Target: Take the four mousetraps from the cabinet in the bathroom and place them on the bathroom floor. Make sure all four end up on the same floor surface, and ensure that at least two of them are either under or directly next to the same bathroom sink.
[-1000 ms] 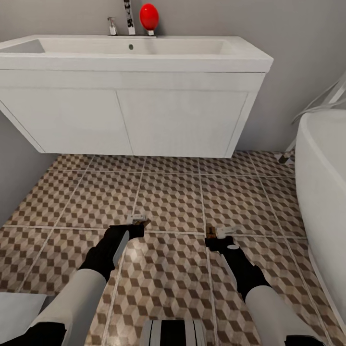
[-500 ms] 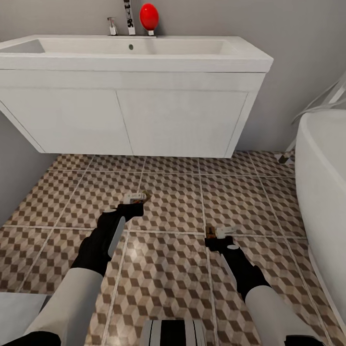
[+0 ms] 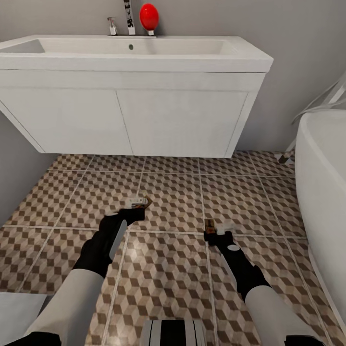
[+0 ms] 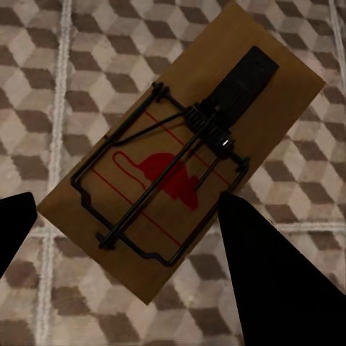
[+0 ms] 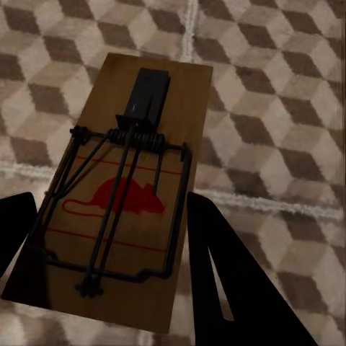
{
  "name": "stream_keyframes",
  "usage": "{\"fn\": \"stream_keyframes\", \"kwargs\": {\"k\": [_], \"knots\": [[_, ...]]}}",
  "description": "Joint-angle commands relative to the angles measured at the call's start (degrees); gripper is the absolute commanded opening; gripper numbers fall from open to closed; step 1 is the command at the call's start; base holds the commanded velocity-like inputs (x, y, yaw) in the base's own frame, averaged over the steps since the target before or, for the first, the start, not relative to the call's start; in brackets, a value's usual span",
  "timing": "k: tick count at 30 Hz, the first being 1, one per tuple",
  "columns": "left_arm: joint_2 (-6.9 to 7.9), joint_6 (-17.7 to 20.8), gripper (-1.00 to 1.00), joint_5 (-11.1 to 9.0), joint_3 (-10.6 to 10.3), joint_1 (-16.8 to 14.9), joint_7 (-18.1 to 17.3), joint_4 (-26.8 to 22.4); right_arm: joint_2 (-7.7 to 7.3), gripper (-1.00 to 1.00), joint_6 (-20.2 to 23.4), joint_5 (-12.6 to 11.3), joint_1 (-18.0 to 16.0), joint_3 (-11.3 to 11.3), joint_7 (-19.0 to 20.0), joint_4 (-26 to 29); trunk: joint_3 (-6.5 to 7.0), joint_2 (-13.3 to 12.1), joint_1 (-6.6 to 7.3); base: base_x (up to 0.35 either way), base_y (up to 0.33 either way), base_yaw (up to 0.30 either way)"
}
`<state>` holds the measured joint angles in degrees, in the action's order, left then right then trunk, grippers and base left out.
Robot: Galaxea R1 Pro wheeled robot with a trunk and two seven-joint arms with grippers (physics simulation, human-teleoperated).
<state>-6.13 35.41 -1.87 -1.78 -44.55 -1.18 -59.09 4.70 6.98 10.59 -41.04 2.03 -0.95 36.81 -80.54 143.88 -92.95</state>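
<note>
My left gripper [image 3: 136,203] is shut on a mousetrap [image 3: 144,199], a brown wooden plate with a black wire spring and a red mouse print, low over the bathroom floor [image 3: 173,202] in front of the sink [image 3: 134,53]. In the left wrist view the mousetrap [image 4: 180,144] sits between the dark fingers of the left gripper [image 4: 126,202]. My right gripper [image 3: 216,231] is shut on a second mousetrap [image 3: 209,225], further from the sink and to the right. The right wrist view shows that mousetrap [image 5: 137,158] between the fingers of the right gripper [image 5: 112,202]. The cabinet is in view.
The sink's white wall-hung unit [image 3: 129,120] leaves open floor beneath it. A chrome tap [image 3: 112,26] and a red rounded object [image 3: 149,17] stand on the sink's back edge. The white bathtub [image 3: 322,178] bounds the right side, and a grey wall [image 3: 19,168] closes the left.
My left arm has reached forward toward the sink with its mousetrap, then eased back slightly. My right gripper has moved a little forward with its mousetrap.
</note>
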Motion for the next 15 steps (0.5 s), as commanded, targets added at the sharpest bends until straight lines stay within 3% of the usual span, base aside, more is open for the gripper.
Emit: {"fn": "stream_keyframes", "kwargs": {"k": [1,9,11,15], "knots": [[-0.01,0.27,-1.0,-0.15,0.03,-0.02,-0.13,0.14,0.04,-1.0,-0.2,0.37,0.0,0.16,0.16,0.1,-0.04,0.02,0.01,0.0,0.0,0.0],[-0.02,0.11,-1.0,-0.13,0.01,-0.01,-0.22,1.45,-0.23,-1.0,-1.67,0.41,0.0,-0.17,0.13,0.11,-0.04,0.02,0.01,0.0,0.0,0.0],[-0.02,0.11,-1.0,-0.14,-0.03,-0.01,-0.23,1.53,-0.26,-1.0,-0.65,0.45,0.0,-0.13,0.06,0.28,-0.04,0.02,0.01,0.0,0.0,0.0],[-0.02,0.1,-1.0,-0.11,-0.06,-0.01,-0.23,1.79,-0.29,-1.0,6.41,0.49,-0.18,-0.1,0.06,2.38,-0.04,0.02,0.01,0.0,0.0,0.0]]}}
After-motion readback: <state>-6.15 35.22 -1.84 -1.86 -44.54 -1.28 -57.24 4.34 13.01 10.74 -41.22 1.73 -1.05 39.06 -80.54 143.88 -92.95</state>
